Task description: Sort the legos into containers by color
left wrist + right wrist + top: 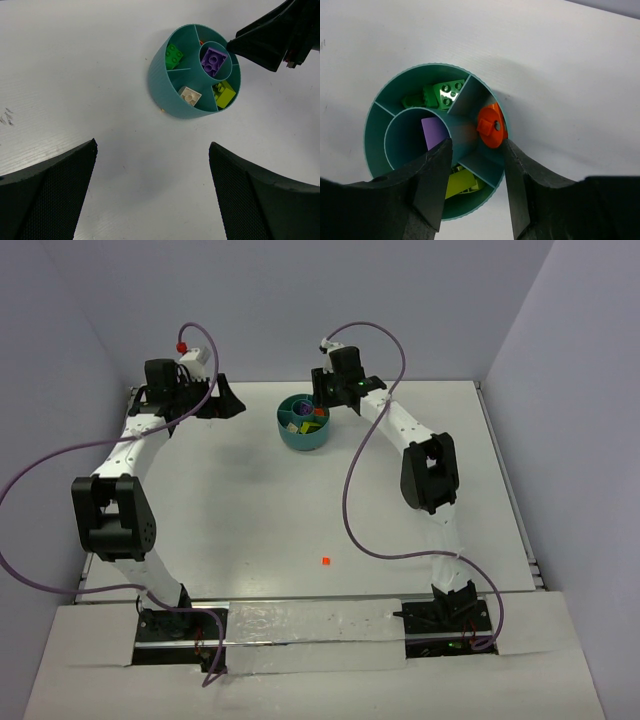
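Observation:
The teal bowl [285, 435] stands at the back middle of the table. Its hub holds a purple lego [213, 60]. Around it lie a green lego [173, 56], a cream one [190, 96] and a lime one [224, 94], each in its own wedge. My right gripper [476, 145] hovers open just above the bowl [370, 135]. A round orange lego [491, 126] leans on the outer wall of a wedge, just past the fingertips and free of them. Left of the bowl [165, 95], my left gripper [152, 145] is open with nothing between its fingers. A small orange-red lego [326, 561] lies alone on the near middle table.
Purple cables loop from both arms over the table. The right gripper's black finger [270, 40] reaches over the bowl's right rim in the left wrist view. Walls close the table at the back and sides.

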You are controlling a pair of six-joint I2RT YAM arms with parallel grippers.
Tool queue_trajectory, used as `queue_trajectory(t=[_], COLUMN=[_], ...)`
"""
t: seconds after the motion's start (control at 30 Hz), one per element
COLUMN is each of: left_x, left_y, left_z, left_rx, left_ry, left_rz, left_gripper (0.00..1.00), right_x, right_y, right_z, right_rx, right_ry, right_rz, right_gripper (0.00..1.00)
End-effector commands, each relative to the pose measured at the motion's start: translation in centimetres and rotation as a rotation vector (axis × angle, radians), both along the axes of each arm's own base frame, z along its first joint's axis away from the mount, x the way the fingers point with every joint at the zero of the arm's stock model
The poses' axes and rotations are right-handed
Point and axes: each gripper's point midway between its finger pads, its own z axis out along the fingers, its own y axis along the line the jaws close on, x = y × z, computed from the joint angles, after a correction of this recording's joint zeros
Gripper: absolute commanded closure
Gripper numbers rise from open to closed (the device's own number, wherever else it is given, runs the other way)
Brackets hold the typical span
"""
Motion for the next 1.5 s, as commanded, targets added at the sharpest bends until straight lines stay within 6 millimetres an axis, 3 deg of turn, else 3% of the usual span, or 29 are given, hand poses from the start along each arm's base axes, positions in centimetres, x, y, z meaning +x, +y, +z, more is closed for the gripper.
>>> queue_trajectory(t=[0.0,0.13,0.3,0.43,0.57,0.77,0.8,1.07,1.3,1.47], left_x=[1.6,1.4,1.1,-0.9,-3.4,-6.9,-7.7,-9.5,-9.5,-9.1], left_y=[0.6,0.6,0.9,1.3,1.1,1.4,1.6,2.2,2.5,2.4], left_z=[1.5,1.4,0.4,0.0,1.2,-0.2,-0.8,-3.0,-4.3,-4.3], left_rx=[0.015,0.019,0.058,0.099,0.127,0.183,0.198,0.252,0.268,0.261], left_ry=[-0.061,-0.068,-0.061,-0.092,-0.132,-0.119,-0.113,-0.072,-0.033,-0.029], left_rz=[0.015,0.013,0.002,-0.012,-0.062,-0.109,-0.109,-0.128,-0.124,-0.121], left_gripper=[0.01,0.01,0.01,0.01,0.01,0.01,0.01,0.01,0.01,0.01], right_x=[0.3,-1.5,-5.2,-10.1,-15.3,-23.8,-26.5,-36.4,-41.0,-40.8], right_y=[0.2,-0.5,-1.8,-3.6,-3.9,-3.8,-3.3,-1.1,0.1,0.6], right_z=[4.1,6.3,9.2,11.8,12.1,7.6,6.0,-0.7,-4.5,-6.7], right_rx=[0.037,0.035,0.011,-0.046,-0.078,-0.162,-0.185,-0.267,-0.369,-0.451], right_ry=[-0.071,-0.095,-0.128,-0.213,-0.191,-0.023,0.003,0.137,0.166,0.199], right_rz=[-0.001,0.02,0.085,0.216,0.382,0.602,0.667,0.913,1.015,1.003], right_gripper=[0.44,0.28,0.15,0.05,0.04,0.06,0.07,0.1,0.13,0.14])
